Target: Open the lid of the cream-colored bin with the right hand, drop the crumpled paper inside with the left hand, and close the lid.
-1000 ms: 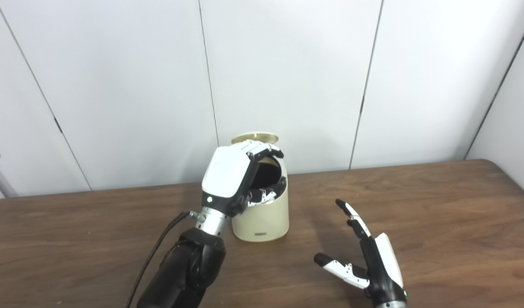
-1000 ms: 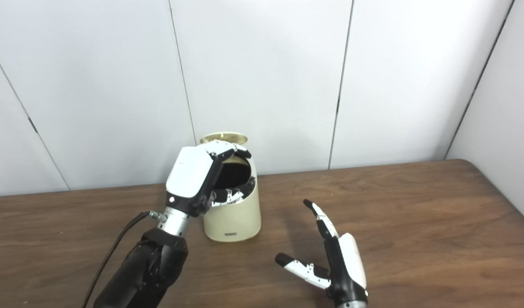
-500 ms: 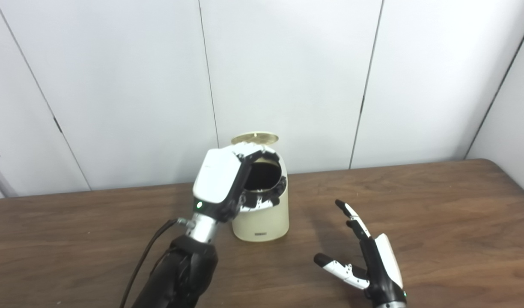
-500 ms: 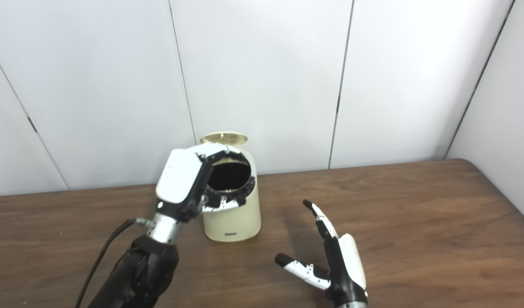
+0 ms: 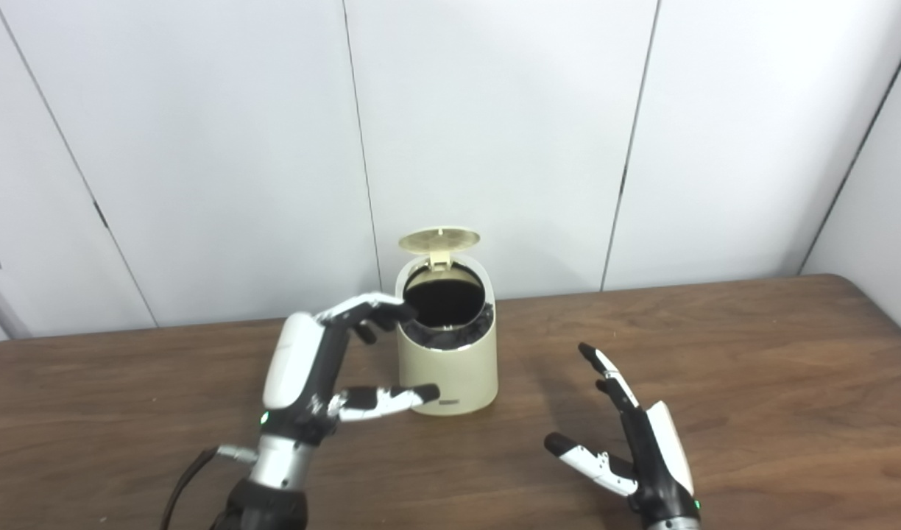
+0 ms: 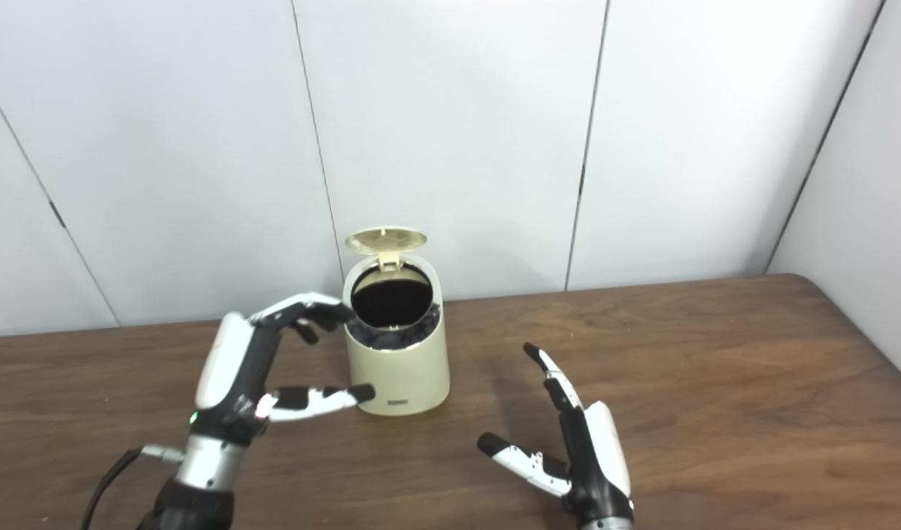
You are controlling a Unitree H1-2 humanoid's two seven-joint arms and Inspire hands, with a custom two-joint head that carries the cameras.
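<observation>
Fingers of our left hand (image 5: 303, 383) are spread and hold nothing, just left of the cream-colored bin (image 5: 447, 364). Our right hand (image 5: 634, 449) waits open above the desk (image 5: 752, 383), right of the bin. Lid (image 5: 439, 241) stands raised; crumpled paper not visible, presumably inside. We judge closing the lid remains.

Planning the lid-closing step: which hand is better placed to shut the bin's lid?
Probably the left hand: open, empty, right beside the bin, fingers near its rim below the raised lid. The right hand sits lower and farther away.
</observation>
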